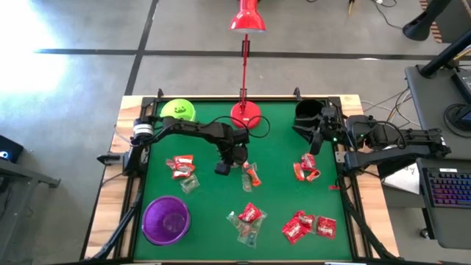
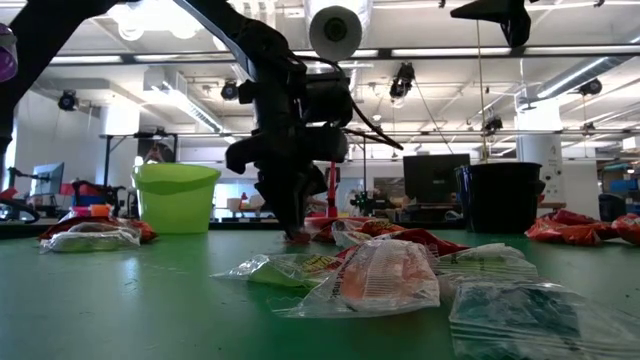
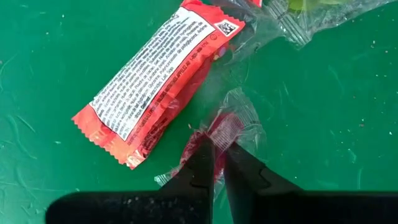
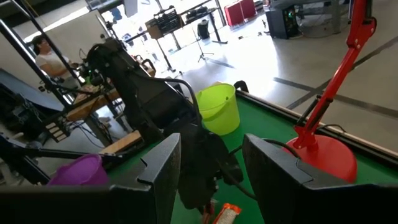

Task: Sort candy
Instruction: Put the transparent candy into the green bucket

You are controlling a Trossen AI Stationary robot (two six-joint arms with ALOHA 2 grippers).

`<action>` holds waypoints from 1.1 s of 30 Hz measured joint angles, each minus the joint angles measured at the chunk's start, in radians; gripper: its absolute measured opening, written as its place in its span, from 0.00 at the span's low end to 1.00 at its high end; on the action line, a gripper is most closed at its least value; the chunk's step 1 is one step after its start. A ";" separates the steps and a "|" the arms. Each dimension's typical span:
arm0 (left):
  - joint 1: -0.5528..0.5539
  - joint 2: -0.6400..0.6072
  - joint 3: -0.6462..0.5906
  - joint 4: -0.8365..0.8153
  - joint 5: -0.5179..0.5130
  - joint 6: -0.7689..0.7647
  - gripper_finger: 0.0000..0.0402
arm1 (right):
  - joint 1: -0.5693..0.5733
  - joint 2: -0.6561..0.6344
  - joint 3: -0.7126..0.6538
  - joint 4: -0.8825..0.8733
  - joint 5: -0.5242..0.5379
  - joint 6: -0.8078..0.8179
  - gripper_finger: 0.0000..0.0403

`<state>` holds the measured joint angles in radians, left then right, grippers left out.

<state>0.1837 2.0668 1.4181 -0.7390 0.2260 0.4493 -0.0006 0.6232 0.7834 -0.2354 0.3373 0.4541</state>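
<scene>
The left gripper (image 3: 216, 163) was down on the green table (image 1: 213, 202) near its middle, in front of the red lamp (image 1: 245, 110), and its fingers (image 3: 200, 168) were clamped tight on a small clear-wrapped red candy (image 3: 227, 127). That candy lay flat on the table, just beside a longer red bar (image 3: 152, 81) showing its white printed panel. In the overhead view an orange candy (image 1: 252, 175) sat right next to the gripper.

More candy lay in loose groups: one (image 1: 182, 168) left of centre, one (image 1: 305, 168) on the right, one (image 1: 247, 219) near the front and one (image 1: 309, 225) at the front right.

The purple cup (image 1: 166, 218) stood front left, the lime cup (image 1: 178, 111) back left, the black cup (image 1: 309, 112) back right.

The right gripper (image 4: 211, 180) waited at the right edge near the black cup, fingers apart and holding nothing.
</scene>
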 joint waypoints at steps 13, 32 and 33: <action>0.000 -0.149 0.026 -0.091 -0.027 -0.111 0.00 | 0.000 0.000 0.000 -0.002 0.000 -0.003 0.41; 0.126 -0.478 0.026 -0.339 -0.434 -0.284 0.00 | 0.000 0.000 0.000 -0.102 -0.004 0.019 0.41; 0.146 -0.494 0.026 -0.347 -0.440 -0.288 0.00 | 0.000 0.000 0.000 -0.103 -0.004 0.019 0.41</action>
<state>0.3299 1.5725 1.4445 -1.0863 -0.2138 0.1615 -0.0006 0.6235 0.7834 -0.3385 0.3336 0.4732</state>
